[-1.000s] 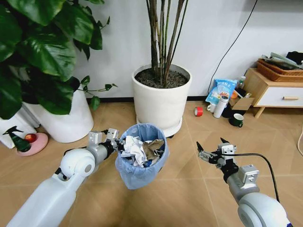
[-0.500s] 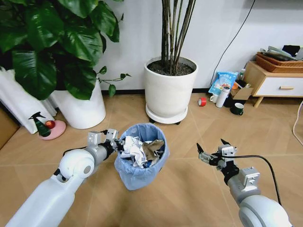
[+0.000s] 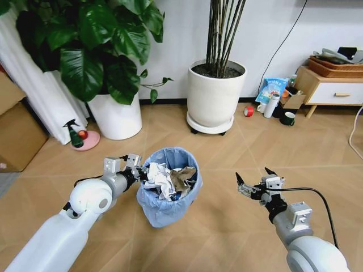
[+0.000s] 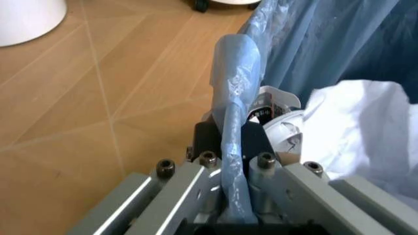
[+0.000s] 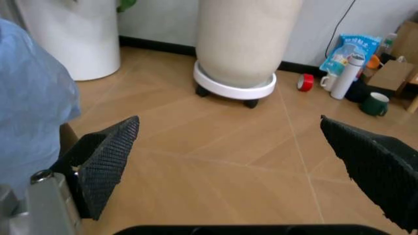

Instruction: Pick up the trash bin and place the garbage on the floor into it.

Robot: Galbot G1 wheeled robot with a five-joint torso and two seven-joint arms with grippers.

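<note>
The trash bin (image 3: 167, 195), small and round with a crinkly light-blue bag, hangs above the wooden floor in the head view. My left gripper (image 3: 139, 173) is shut on its near rim (image 4: 234, 147), with the bag's edge pinched between the fingers. Garbage fills the bin: crumpled white paper (image 3: 161, 180), a brownish piece (image 3: 182, 178) and a white round lid (image 4: 286, 128). My right gripper (image 3: 253, 182) hovers open to the right of the bin, nothing between its black fingertips (image 5: 104, 161).
A white pot with thin stems (image 3: 216, 102) stands ahead on a wheeled base (image 5: 235, 90). A leafy plant in a white pot (image 3: 116, 116) is at the left, with a spray bottle (image 3: 72, 134) and cardboard boxes (image 3: 17, 133). A wooden cabinet (image 3: 329, 93), blue snack bag (image 3: 271, 89), tumbler and mug sit at right.
The whole head view has shifted: the pots and cabinet now sit farther off, the pots also to the right, and boxes appear at left. Both arms and the held bin keep their places in the view.
</note>
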